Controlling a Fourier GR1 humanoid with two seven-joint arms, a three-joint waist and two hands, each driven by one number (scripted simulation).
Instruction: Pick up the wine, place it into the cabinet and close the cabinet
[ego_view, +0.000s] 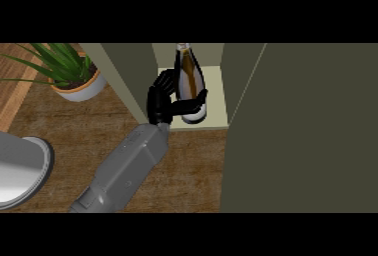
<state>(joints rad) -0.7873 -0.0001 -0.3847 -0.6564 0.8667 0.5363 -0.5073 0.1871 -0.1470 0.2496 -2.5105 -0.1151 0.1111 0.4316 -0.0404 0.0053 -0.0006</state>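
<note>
One hand in view, black, at the end of a grey forearm that runs up from the lower edge toward the cabinet. Which arm it is cannot be told from this view alone; it enters left of centre. Fingers curled round the wine, thumb side toward the bottle's lower body, so the hand has hold of it. Wine is held at the cabinet's open compartment, base over the pale shelf, neck pointing toward the top of the view, amber liquid visible through the glass, pale base showing below the fingers. Cabinet door open on the right, the cabinet's side wall just left of the hand. Large olive-grey door face fills the right side. Potted plant on the wooden counter at upper left, well apart from the cabinet opening. Grey rounded object at the left edge, partly cut off.
</note>
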